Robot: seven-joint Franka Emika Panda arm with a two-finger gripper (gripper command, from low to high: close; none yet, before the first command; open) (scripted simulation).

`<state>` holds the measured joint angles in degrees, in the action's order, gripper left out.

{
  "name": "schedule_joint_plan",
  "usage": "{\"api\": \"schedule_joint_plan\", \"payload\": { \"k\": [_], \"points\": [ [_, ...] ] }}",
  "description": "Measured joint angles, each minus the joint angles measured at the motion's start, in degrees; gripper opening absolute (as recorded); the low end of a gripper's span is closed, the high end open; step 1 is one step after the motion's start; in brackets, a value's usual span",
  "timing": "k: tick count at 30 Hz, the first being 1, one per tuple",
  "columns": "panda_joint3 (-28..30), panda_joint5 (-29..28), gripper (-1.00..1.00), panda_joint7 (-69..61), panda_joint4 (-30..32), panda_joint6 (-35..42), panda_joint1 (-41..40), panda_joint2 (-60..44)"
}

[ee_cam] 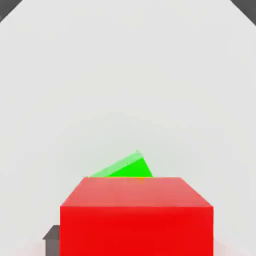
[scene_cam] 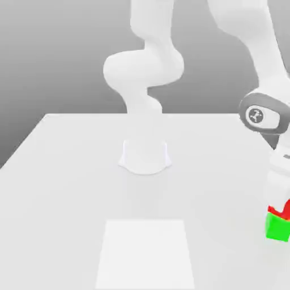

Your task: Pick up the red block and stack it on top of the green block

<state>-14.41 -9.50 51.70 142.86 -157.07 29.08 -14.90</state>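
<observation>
At the far edge of the exterior view's right, the red block sits directly above the green block, and the two appear to touch. My gripper hangs right over them, its white hand covering part of the red block. In the hand view the red block lies very close beneath the camera. A corner of the green block pokes out from behind it, turned at an angle to the red one.
The arm's round base stands mid-table on the white table. A paler rectangular patch marks the table surface near its front edge. The blocks sit close to the table's edge on the exterior view's right.
</observation>
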Motion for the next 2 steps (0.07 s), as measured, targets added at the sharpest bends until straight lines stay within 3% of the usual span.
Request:
{"api": "schedule_joint_plan", "payload": {
  "k": [2],
  "points": [
    [0.0, 0.0, 1.00, 0.0, 0.0, 0.0, 0.0, 0.0]
  ]
}}
